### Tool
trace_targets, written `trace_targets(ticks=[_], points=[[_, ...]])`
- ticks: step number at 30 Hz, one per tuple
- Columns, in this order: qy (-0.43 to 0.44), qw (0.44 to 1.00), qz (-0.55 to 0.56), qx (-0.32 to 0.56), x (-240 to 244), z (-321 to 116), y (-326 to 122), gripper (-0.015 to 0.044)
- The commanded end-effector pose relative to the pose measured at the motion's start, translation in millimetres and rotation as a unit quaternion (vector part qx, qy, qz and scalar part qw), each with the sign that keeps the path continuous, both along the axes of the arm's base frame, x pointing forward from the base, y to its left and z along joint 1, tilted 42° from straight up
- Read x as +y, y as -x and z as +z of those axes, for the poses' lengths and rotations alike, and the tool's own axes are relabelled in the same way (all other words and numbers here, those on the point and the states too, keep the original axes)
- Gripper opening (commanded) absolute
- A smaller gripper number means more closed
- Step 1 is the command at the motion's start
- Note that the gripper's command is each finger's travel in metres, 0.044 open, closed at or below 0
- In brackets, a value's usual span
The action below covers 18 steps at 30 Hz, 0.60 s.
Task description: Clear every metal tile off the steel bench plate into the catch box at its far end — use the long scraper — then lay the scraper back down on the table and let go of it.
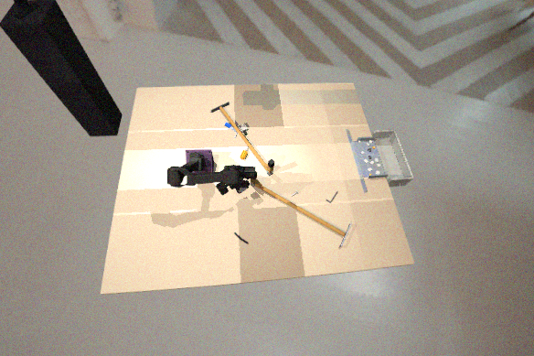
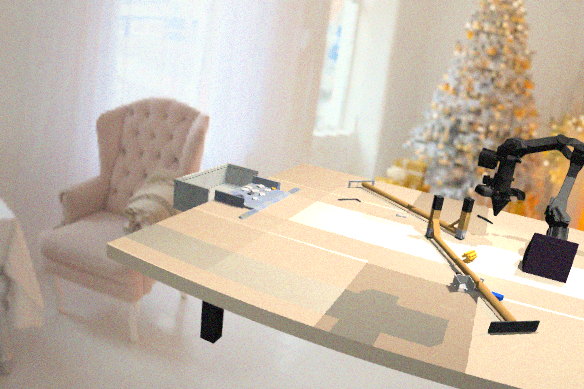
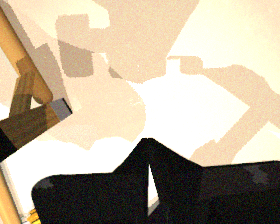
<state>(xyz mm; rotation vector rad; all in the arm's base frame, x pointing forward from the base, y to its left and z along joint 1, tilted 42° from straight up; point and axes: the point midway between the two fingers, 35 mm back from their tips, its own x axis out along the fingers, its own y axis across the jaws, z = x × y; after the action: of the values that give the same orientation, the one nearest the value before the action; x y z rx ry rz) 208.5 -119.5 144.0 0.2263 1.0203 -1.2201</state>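
Note:
My gripper point(image 2: 496, 213) point(image 3: 148, 141) is shut and empty, pointing down above the table. A long wooden tool with a thin metal head point(image 1: 302, 209) point(image 2: 400, 202) point(image 3: 11, 42) lies on the table; its upright black-topped grip point(image 2: 467, 216) point(image 3: 33, 122) stands beside my fingers, to their left in the wrist view, not between them. Several small white and dark tiles point(image 1: 378, 165) point(image 2: 259, 187) lie on the bluish steel plate point(image 1: 362, 168) point(image 2: 276, 198). The grey catch box point(image 1: 401, 182) point(image 2: 192, 194) adjoins the plate's far end.
A second wooden tool with a dark flat head point(image 1: 247, 141) point(image 2: 460, 261) point(image 3: 4, 197) lies nearby, its grip upright. A yellow piece point(image 1: 244, 155) point(image 2: 469, 255), a blue piece point(image 1: 228, 124) point(image 2: 497, 296), a small grey object point(image 2: 463, 283) and thin dark angled piece point(image 1: 332, 198) point(image 2: 349, 199) lie around.

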Motion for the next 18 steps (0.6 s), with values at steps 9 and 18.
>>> trace_targets(ticks=[9, 18], points=[[-0.004, 1.000, 0.015, 0.012, 28, 28, -4, 0.0000], [-0.002, 0.999, 0.026, 0.021, 50, 52, -2, 0.0000]])
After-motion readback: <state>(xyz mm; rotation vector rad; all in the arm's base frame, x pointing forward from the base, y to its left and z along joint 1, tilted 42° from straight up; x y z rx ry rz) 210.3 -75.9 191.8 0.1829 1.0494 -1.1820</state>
